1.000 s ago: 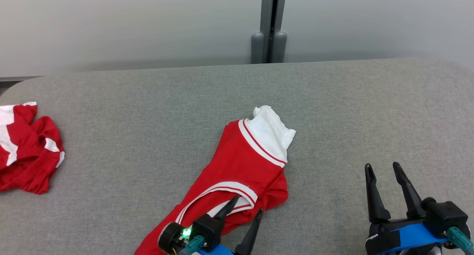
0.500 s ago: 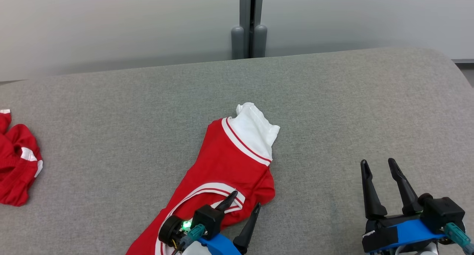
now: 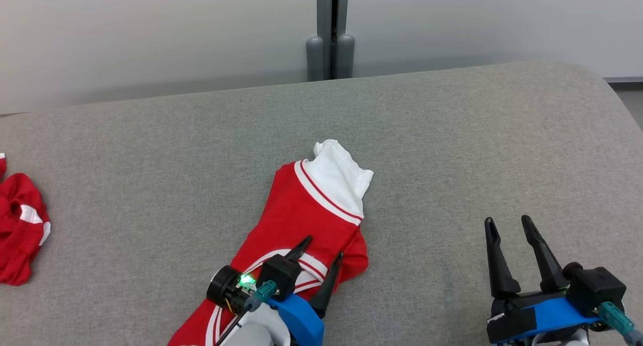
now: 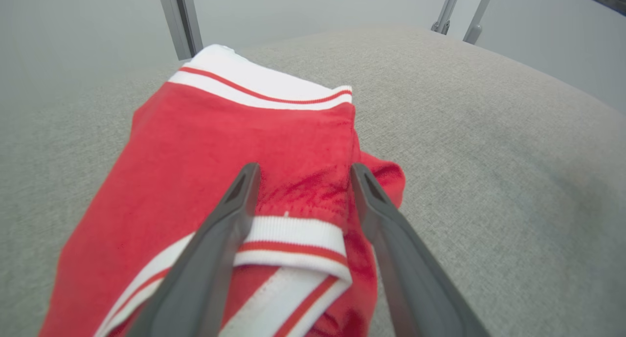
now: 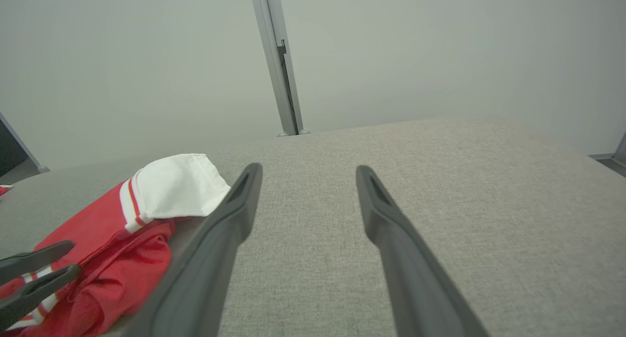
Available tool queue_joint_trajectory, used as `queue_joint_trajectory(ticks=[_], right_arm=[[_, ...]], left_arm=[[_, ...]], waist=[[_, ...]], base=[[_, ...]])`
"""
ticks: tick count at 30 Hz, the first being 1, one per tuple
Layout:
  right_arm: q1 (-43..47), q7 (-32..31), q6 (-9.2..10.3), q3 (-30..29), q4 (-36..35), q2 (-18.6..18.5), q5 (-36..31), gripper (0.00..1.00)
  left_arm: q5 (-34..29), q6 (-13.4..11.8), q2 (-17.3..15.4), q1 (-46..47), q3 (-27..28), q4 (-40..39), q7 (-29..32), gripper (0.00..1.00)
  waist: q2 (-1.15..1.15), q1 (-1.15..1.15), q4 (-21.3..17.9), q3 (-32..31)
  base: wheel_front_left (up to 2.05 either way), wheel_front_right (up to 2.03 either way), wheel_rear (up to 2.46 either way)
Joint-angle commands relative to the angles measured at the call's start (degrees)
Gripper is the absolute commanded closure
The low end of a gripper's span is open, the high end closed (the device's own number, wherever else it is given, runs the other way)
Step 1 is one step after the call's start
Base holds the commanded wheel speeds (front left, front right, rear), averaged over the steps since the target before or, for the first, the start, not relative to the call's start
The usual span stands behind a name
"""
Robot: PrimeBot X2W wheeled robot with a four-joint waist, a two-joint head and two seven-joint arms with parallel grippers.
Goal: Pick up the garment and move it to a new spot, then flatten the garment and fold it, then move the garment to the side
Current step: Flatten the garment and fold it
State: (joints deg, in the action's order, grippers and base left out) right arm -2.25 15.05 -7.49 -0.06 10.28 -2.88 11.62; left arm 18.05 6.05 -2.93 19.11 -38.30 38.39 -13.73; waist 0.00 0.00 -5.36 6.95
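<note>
Right, I have my left tool spread wide over the red garment; my right tool, fingers likewise apart, hangs over the grey worktop.

Left gripper sits low at the centre of the head view, tilted up and to the right, its two dark fingers spread wide. Right gripper sits at the lower right, pointing up, jaws equally wide apart.

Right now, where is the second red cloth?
Head view: the crumpled red cloth lies on the table's far left, apart from the garment under the left gripper.
</note>
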Motion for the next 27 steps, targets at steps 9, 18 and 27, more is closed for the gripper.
queue_joint_trajectory(ticks=[9,18,27], right_arm=[[-0.56,0.19,-0.01,0.24,0.09,-0.01,0.41,0.0],[0.18,0.19,-0.01,0.02,0.21,-0.01,0.64,0.0],[1.47,0.19,-0.01,-0.68,0.54,-0.02,1.0,0.0]], left_arm=[[0.65,0.57,0.0,4.1,-2.5,6.18,-1.03,0.22],[2.65,0.92,0.06,6.49,-4.06,7.91,-1.46,1.0],[3.66,0.33,-1.6,9.13,-0.59,-5.36,-1.53,1.0]], waist=[[0.0,0.0,-1.71,0.35],[0.0,0.0,-0.9,-0.23],[0.0,0.0,1.95,-2.09]], base=[[0.0,0.0,0.0],[0.0,0.0,0.0],[0.0,0.0,0.0]])
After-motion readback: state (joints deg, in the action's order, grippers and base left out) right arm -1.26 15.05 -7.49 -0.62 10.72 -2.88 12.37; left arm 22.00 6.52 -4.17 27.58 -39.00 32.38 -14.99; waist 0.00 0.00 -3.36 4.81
